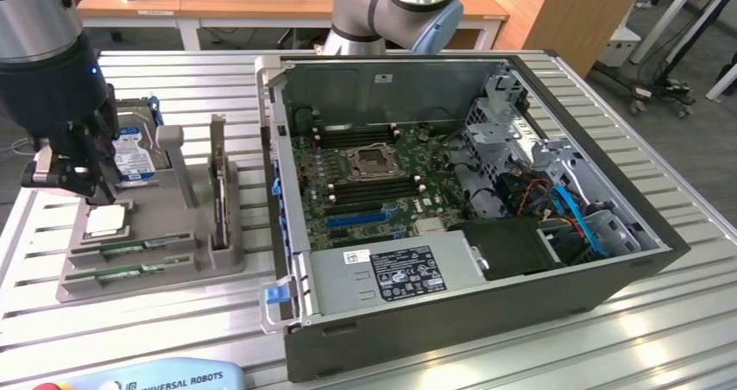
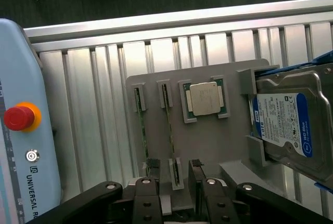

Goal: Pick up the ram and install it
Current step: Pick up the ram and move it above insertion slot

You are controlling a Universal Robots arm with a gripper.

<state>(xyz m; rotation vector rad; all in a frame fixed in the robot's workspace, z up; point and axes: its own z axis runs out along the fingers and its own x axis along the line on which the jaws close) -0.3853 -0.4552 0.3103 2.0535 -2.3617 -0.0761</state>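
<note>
The black end effector (image 2: 176,182) has its jaws spread wide, flanking one thin green ram stick (image 2: 168,125) slotted in a grey holder tray (image 2: 153,130), at nine o'clock from the open computer case (image 1: 461,330) in the exterior view. Light-blue pendant (image 1: 150,378): "UNIVERSAL ROBOTS"; silver hard drive (image 2: 283,125) label: "WD Blue".

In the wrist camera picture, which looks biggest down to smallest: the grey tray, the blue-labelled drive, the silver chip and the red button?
1. grey tray
2. blue-labelled drive, partly cut off by the picture's edge
3. silver chip and red button: these look about alike, so I would not rank them.
</note>
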